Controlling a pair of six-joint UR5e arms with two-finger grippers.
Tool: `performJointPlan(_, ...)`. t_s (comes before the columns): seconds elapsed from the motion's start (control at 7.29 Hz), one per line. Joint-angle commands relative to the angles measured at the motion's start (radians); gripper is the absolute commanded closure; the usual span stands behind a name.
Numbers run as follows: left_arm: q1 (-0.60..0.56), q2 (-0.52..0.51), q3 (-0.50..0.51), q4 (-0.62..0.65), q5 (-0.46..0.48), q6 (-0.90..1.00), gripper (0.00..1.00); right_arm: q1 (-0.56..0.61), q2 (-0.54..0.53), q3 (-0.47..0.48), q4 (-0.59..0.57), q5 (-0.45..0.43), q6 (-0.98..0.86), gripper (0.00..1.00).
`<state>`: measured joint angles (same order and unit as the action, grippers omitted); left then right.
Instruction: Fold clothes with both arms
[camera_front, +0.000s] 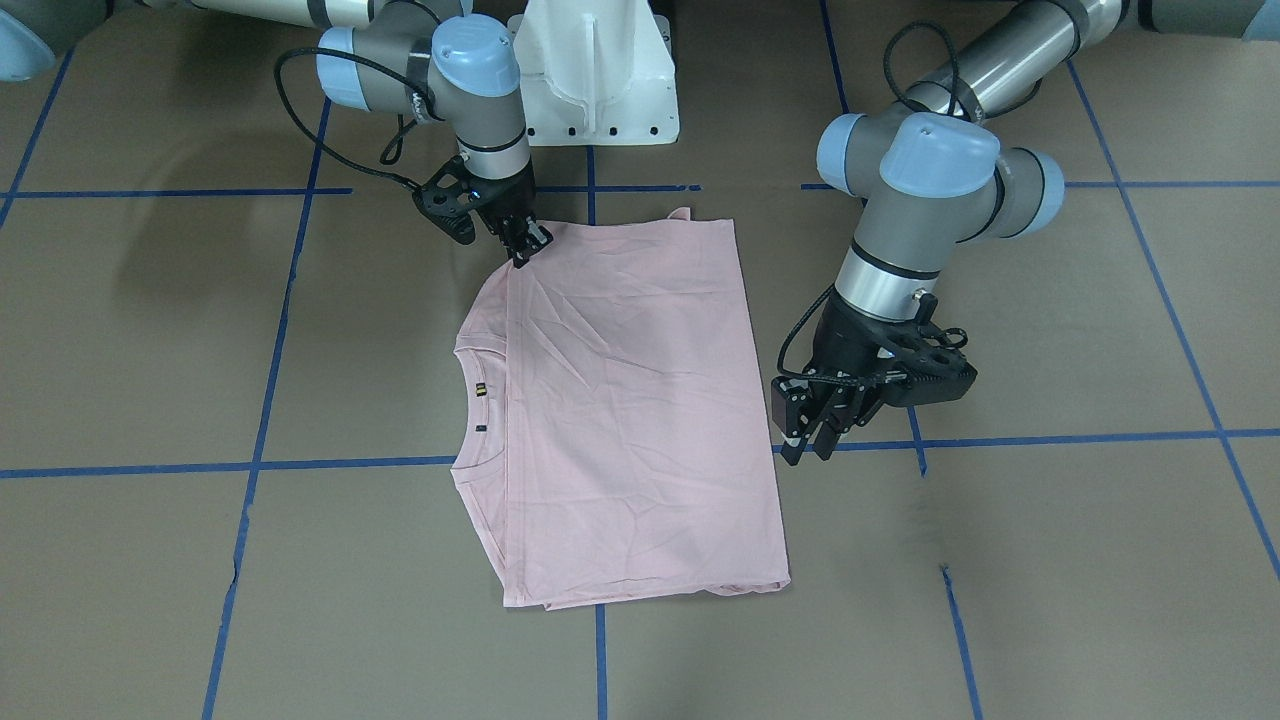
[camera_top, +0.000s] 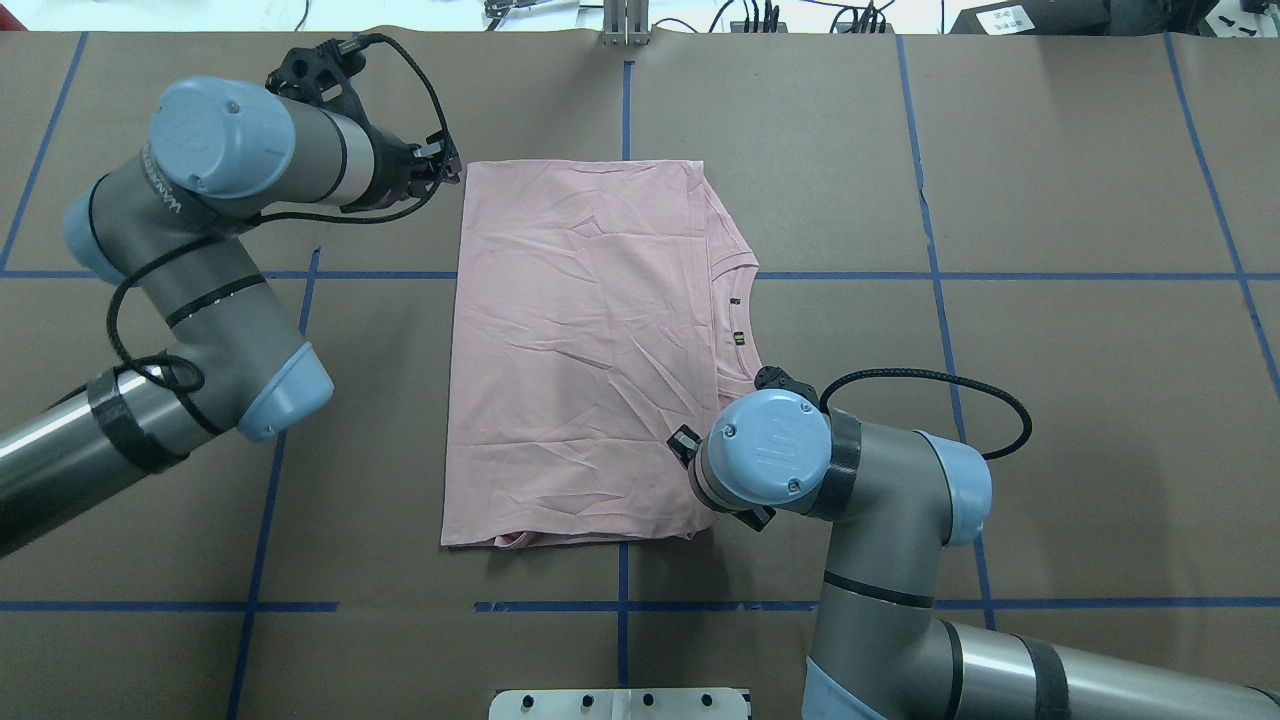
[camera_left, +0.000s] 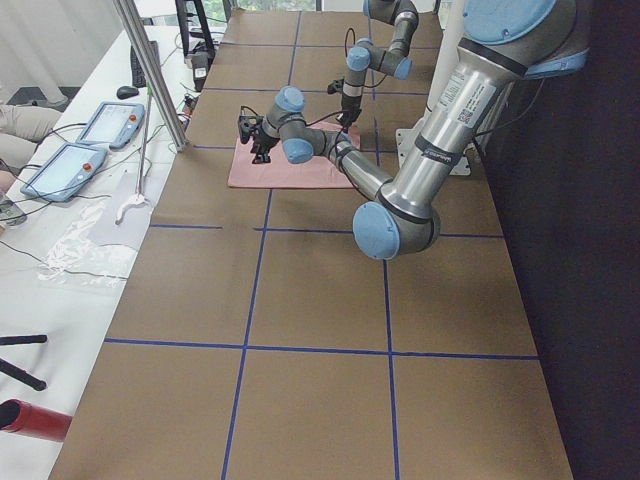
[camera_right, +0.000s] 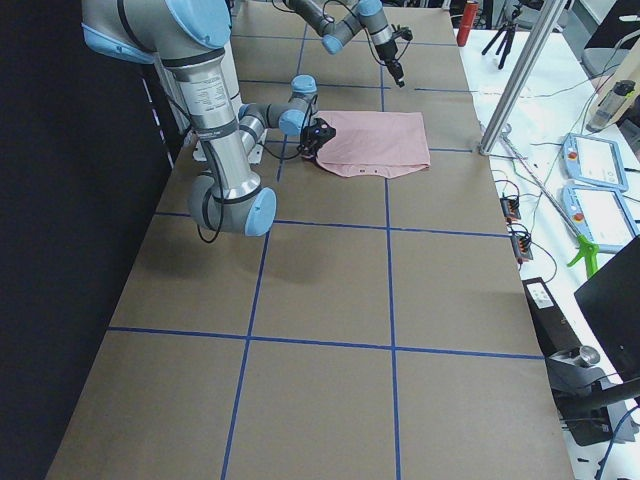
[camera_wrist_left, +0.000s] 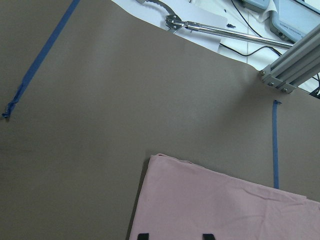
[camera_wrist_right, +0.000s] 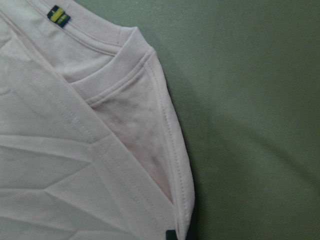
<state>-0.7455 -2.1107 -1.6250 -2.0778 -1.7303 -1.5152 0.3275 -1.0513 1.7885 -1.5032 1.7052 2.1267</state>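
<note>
right claw (camera_front: 521, 252), hidden overhead, pinches t-shirt (camera_front: 630, 400) edge.

Bare table (camera_top: 1050, 400) seen around shirt (camera_top: 580, 350); far edge blocked by metal post (camera_top: 625, 22), near edge by white pedestal (camera_front: 600, 70).

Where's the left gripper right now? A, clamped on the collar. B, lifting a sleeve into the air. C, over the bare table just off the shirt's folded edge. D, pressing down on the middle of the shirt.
C: the left gripper hangs over the table just beside the folded edge of the T-shirt, opposite the collar, with its jaws open and no cloth between them.
</note>
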Motion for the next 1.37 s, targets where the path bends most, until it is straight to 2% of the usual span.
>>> performJointPlan(0.0,0.137,0.069,-0.267,0.186,0.0,-0.158,0.53,0.008,-0.01,0.037,0.001,0.008,-0.005,1.0)
performJointPlan(0.14,0.209,0.099,-0.306,0.247,-0.002,-0.246,0.3,0.008,-0.013,0.037,0.003,0.007,-0.004,1.0)
performJointPlan(0.27,0.253,0.113,-0.303,0.261,-0.008,-0.261,0.3,0.01,-0.013,0.038,0.005,0.008,-0.004,1.0)
performJointPlan(0.41,0.305,0.185,-0.326,0.256,0.009,-0.263,0.3,0.012,-0.015,0.041,0.005,0.008,-0.004,1.0)
performJointPlan(0.55,0.348,0.231,-0.352,0.255,0.056,-0.261,0.32,0.013,-0.015,0.043,0.005,0.008,-0.004,1.0)
performJointPlan(1.23,0.419,0.236,-0.315,0.251,0.054,-0.367,0.32,0.015,-0.029,0.063,0.005,0.008,-0.005,1.0)
